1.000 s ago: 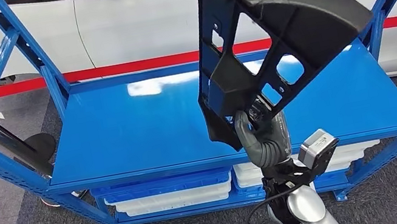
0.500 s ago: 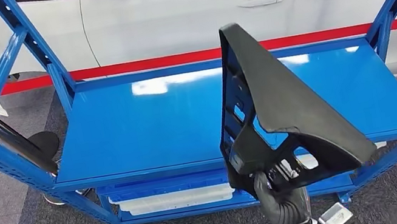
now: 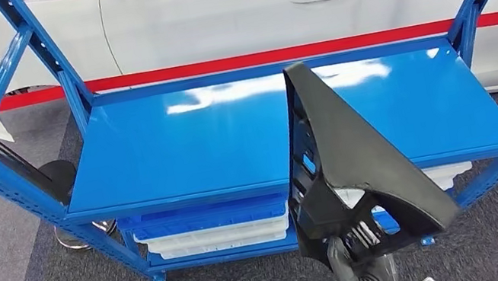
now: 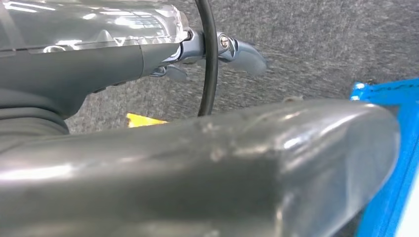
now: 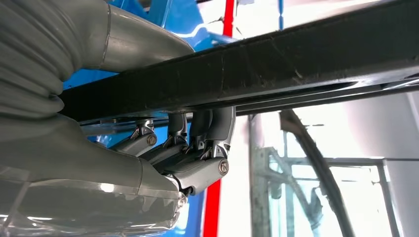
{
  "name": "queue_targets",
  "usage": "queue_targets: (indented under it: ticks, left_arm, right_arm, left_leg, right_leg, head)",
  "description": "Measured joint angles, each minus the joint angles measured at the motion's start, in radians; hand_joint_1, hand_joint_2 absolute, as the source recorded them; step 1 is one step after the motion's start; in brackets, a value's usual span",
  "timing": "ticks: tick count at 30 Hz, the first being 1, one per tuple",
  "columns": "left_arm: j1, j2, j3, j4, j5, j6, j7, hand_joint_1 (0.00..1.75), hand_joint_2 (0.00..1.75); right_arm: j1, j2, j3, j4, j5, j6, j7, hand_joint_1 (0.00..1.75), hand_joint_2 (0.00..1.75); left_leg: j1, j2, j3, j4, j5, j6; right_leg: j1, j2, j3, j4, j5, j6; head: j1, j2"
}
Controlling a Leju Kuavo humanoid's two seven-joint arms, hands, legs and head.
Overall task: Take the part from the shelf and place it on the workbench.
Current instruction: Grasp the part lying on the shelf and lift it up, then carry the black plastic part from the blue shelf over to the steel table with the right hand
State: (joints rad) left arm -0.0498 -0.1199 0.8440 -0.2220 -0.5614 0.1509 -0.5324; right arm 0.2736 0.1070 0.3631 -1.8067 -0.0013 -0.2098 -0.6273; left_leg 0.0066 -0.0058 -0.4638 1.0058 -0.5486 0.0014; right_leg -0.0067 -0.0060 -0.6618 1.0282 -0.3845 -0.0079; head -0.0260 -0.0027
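Holding the black part (image 3: 358, 160) upright at lower centre, right hand (image 3: 359, 276) fingers (image 5: 197, 173) wrapped around its edge, before the blue shelf (image 3: 178, 153); left hand (image 4: 148, 64) fingers open.

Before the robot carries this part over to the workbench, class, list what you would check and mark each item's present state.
1. Right hand grips the black part at its lower end: ok.
2. Fingers wrapped around the part's edge: ok.
3. Part lifted off the blue shelf: ok.
4. Left hand holds nothing: ok.
5. Workbench located: cannot tell.
6. Part is tall above the hand, so it may swing: cannot tell.
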Motion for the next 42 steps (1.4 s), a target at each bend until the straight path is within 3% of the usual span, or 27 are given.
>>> queue_targets:
  ticks: [3,4,6,8,9,10,11,12,14,16,18,19,21,23,24,25,26,28,30,31,34,36,38,39,40,41,42]
  left_arm:
    - [-0.001,-0.002,0.002,0.000,-0.005,-0.001,0.000,0.00,0.00]
    - [-0.001,-0.003,0.002,0.000,-0.007,-0.001,0.000,0.00,0.00]
    - [-0.002,-0.005,0.003,0.000,-0.012,-0.002,0.001,0.00,0.00]
    - [-0.001,-0.006,0.003,0.000,-0.016,-0.003,0.002,0.00,0.00]
    - [0.000,-0.006,0.003,0.000,-0.018,-0.003,0.002,0.00,0.00]
    - [0.001,-0.006,0.004,0.000,-0.019,-0.004,0.003,0.00,0.00]
    - [0.001,-0.006,0.004,0.000,-0.021,-0.004,0.003,0.00,0.00]
    - [0.001,-0.007,0.004,0.000,-0.022,-0.004,0.003,0.00,0.00]
    - [0.001,-0.008,0.004,0.000,-0.024,-0.005,0.004,0.00,0.00]
    - [0.000,-0.009,0.004,0.000,-0.025,-0.006,0.004,0.00,0.00]
    - [0.000,-0.008,0.005,0.000,-0.025,-0.006,0.004,0.00,0.00]
    - [0.001,-0.008,0.006,0.000,-0.025,-0.006,0.004,0.00,0.00]
    - [0.003,-0.009,0.007,0.000,-0.025,-0.006,0.005,0.00,0.00]
    - [0.004,-0.010,0.007,0.000,-0.025,-0.006,0.005,0.00,0.00]
    - [0.005,-0.010,0.008,0.000,-0.025,-0.006,0.005,0.00,0.00]
    - [0.004,-0.010,0.008,0.000,-0.026,-0.007,0.005,0.00,0.00]
    - [0.004,-0.010,0.009,0.000,-0.027,-0.008,0.005,0.00,0.00]
    - [0.003,-0.009,0.010,0.000,-0.028,-0.009,0.005,0.00,0.00]
    - [0.001,-0.010,0.010,-0.001,-0.029,-0.009,0.003,0.00,0.00]
    - [-0.001,-0.010,0.011,-0.001,-0.030,-0.010,0.002,0.00,0.00]
    - [-0.001,-0.010,0.017,-0.002,-0.031,-0.011,0.001,0.00,0.00]
    - [-0.001,-0.011,0.023,-0.002,-0.030,-0.012,0.001,0.00,0.00]
    - [-0.001,-0.012,0.026,-0.002,-0.029,-0.014,0.001,0.00,0.00]
    - [0.000,-0.012,0.026,-0.002,-0.029,-0.015,0.001,0.00,0.00]
    - [0.000,-0.012,0.027,-0.002,-0.029,-0.016,0.001,0.00,0.00]
    - [0.001,-0.012,0.027,-0.002,-0.029,-0.016,0.001,0.00,0.00]
    - [0.001,-0.012,0.027,-0.002,-0.029,-0.017,0.001,0.00,0.00]
  right_arm:
    - [0.006,0.001,-0.001,0.000,0.007,0.012,-0.002,1.75,1.75]
    - [0.009,0.001,-0.002,0.000,0.011,0.013,-0.003,1.75,1.75]
    - [0.012,0.002,-0.002,0.000,0.018,0.017,-0.004,1.75,1.75]
    - [0.014,0.002,-0.002,0.001,0.022,0.022,-0.004,1.75,1.75]
    - [0.015,0.002,-0.002,0.002,0.023,0.024,-0.004,1.75,1.75]
    - [0.015,0.002,-0.002,0.003,0.024,0.025,-0.004,1.75,1.75]
    - [0.015,0.002,-0.002,0.003,0.024,0.026,-0.004,1.75,1.75]
    - [0.015,0.002,-0.003,0.004,0.025,0.026,-0.004,1.75,1.75]
    - [0.014,0.002,-0.003,0.004,0.027,0.028,-0.004,1.75,1.75]
    - [0.013,0.003,-0.003,0.004,0.027,0.030,-0.004,1.75,1.75]
    - [0.014,0.004,-0.003,0.004,0.027,0.030,-0.004,1.75,1.75]
    - [0.014,0.005,-0.003,0.004,0.027,0.030,-0.004,1.75,1.75]
    - [0.014,0.007,-0.003,0.004,0.027,0.030,-0.004,1.75,1.75]
    - [0.014,0.008,-0.003,0.004,0.027,0.030,-0.004,1.75,1.75]
    - [0.015,0.008,-0.003,0.004,0.028,0.030,-0.004,1.75,1.75]
    - [0.015,0.008,-0.003,0.004,0.030,0.030,-0.004,1.75,1.75]
    - [0.015,0.008,-0.003,0.005,0.033,0.030,-0.004,1.75,1.75]
    - [0.017,0.008,-0.003,0.006,0.040,0.030,-0.004,1.75,1.75]
    - [0.021,0.008,-0.002,0.006,0.046,0.030,-0.006,1.75,1.75]
    - [0.024,0.009,-0.002,0.007,0.049,0.030,-0.007,1.75,1.75]
    - [0.035,0.009,-0.001,0.008,0.051,0.027,-0.014,1.75,1.75]
    - [0.044,0.008,-0.001,0.009,0.050,0.025,-0.017,1.75,1.75]
    - [0.049,0.008,-0.001,0.012,0.050,0.025,-0.018,1.75,1.75]
    - [0.051,0.007,-0.001,0.014,0.050,0.025,-0.019,1.75,1.75]
    - [0.053,0.007,-0.001,0.016,0.050,0.025,-0.019,1.75,1.75]
    - [0.055,0.007,-0.001,0.017,0.050,0.025,-0.019,1.75,1.75]
    - [0.056,0.007,-0.002,0.018,0.050,0.025,-0.019,1.75,1.75]
  left_leg:
    - [-0.003,0.002,-0.015,-0.007,0.027,0.018]
    - [-0.001,0.004,-0.023,-0.011,0.041,0.026]
    - [0.004,0.009,-0.048,-0.016,0.069,0.038]
    - [0.003,0.012,-0.077,-0.015,0.090,0.043]
    - [0.003,0.013,-0.091,-0.014,0.100,0.041]
    - [0.003,0.013,-0.105,-0.012,0.109,0.039]
    - [0.003,0.013,-0.118,-0.009,0.118,0.037]
    - [0.003,0.013,-0.129,-0.006,0.125,0.034]
    - [0.001,0.012,-0.144,0.001,0.136,0.026]
    - [-0.001,0.012,-0.149,0.006,0.148,0.014]
    - [0.000,0.011,-0.151,0.006,0.157,0.001]
    - [0.001,0.011,-0.157,0.014,0.145,-0.005]
    - [0.004,0.009,-0.184,0.082,0.072,-0.014]
    - [0.005,0.009,-0.221,0.210,-0.021,-0.022]
    - [0.006,0.009,-0.230,0.264,-0.043,-0.025]
    - [0.006,0.009,-0.225,0.291,-0.042,-0.025]
    - [0.006,0.009,-0.201,0.281,-0.022,-0.024]
    - [0.004,0.009,-0.103,0.162,0.021,-0.014]
    - [-0.001,0.008,-0.013,0.027,0.023,-0.001]
    - [-0.005,0.008,0.007,-0.007,0.016,0.004]
    - [-0.004,0.010,-0.002,-0.027,0.038,0.020]
    - [0.002,0.015,-0.022,-0.037,0.064,0.035]
    - [0.001,0.018,-0.049,-0.036,0.086,0.040]
    - [0.001,0.018,-0.064,-0.033,0.096,0.039]
    - [0.002,0.018,-0.079,-0.031,0.106,0.037]
    - [0.003,0.019,-0.095,-0.026,0.115,0.034]
    - [0.004,0.018,-0.110,-0.019,0.122,0.030]
  right_leg:
    - [-0.003,0.002,-0.002,-0.009,0.020,0.020]
    - [-0.004,0.004,-0.009,-0.001,0.006,0.025]
    - [-0.006,0.007,-0.037,0.071,-0.081,0.034]
    - [-0.007,0.006,-0.065,0.195,-0.179,0.040]
    - [-0.007,0.006,-0.066,0.242,-0.199,0.043]
    - [-0.007,0.006,-0.053,0.259,-0.196,0.044]
    - [-0.007,0.006,-0.020,0.240,-0.177,0.043]
    - [-0.007,0.006,0.031,0.185,-0.155,0.041]
    - [-0.005,0.007,0.144,0.042,-0.141,0.031]
    - [0.001,0.007,0.191,-0.032,-0.150,0.019]
    - [0.002,0.005,0.184,-0.039,-0.140,0.004]
    - [0.001,0.004,0.177,-0.040,-0.131,-0.006]
    - [-0.002,-0.001,0.157,-0.043,-0.111,-0.023]
    - [0.001,-0.002,0.129,-0.040,-0.091,-0.029]
    - [0.003,-0.002,0.114,-0.037,-0.081,-0.030]
    - [0.004,-0.002,0.098,-0.033,-0.072,-0.029]
    - [0.006,-0.003,0.083,-0.028,-0.064,-0.028]
    - [0.007,-0.003,0.057,-0.017,-0.050,-0.024]
    - [0.009,-0.004,0.042,-0.009,-0.037,-0.015]
    - [0.008,-0.005,0.039,-0.008,-0.031,-0.010]
    - [0.005,-0.005,0.033,-0.008,-0.023,0.010]
    - [0.003,0.000,0.014,0.040,-0.086,0.021]
    - [-0.003,0.003,-0.018,0.153,-0.183,0.031]
    - [-0.005,0.003,-0.028,0.208,-0.210,0.035]
    - [-0.007,0.002,-0.027,0.243,-0.215,0.038]
    - [-0.010,0.002,-0.010,0.245,-0.197,0.041]
    - [-0.012,0.002,0.025,0.211,-0.169,0.043]
  head:
    - [0.000,0.000]
    - [0.001,0.000]
    - [0.001,0.000]
    - [0.001,0.000]
    - [0.001,0.000]
    - [0.002,0.000]
    - [0.001,0.000]
    - [0.002,0.000]
    - [0.001,0.000]
    - [0.001,0.000]
    - [0.001,0.000]
    - [0.000,0.000]
    - [0.000,0.000]
    - [0.000,0.000]
    - [0.000,0.000]
    - [0.000,0.000]
    - [0.000,0.000]
    - [0.000,0.000]
    - [0.000,0.000]
    - [0.000,0.000]
    - [0.000,0.000]
    - [0.001,0.000]
    - [0.001,0.000]
    - [0.001,0.000]
    - [0.001,0.000]
    - [0.001,0.000]
    - [0.000,0.000]
